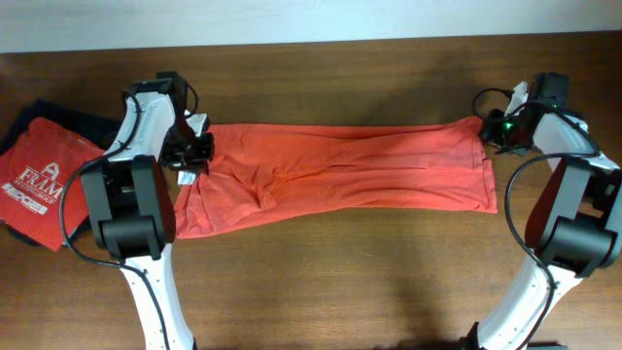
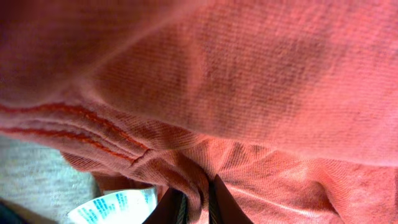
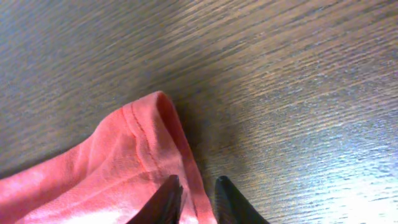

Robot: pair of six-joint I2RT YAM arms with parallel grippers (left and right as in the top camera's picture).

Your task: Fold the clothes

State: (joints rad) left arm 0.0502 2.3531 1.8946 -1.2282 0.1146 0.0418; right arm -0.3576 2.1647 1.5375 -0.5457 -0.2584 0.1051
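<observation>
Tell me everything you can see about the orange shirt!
The orange-red T-shirt is soft knit cloth with stitched hems and a white label. It lies stretched in a long, wrinkled band across the wooden table, no print showing. The left gripper pinches a bunched fold at one end; the right gripper is partly open at the hemmed corner at the other.

Orange-red T-shirt knit fills almost the whole frame, creased and bunched. A double-stitched hem runs from 9 o'clock down toward the centre. At 6 o'clock the left tool has its dark fingers close together, pinching a fold of cloth. A white care label with blue print hangs at 7 o'clock, and a blurred grey patch shows at 8 o'clock.
</observation>
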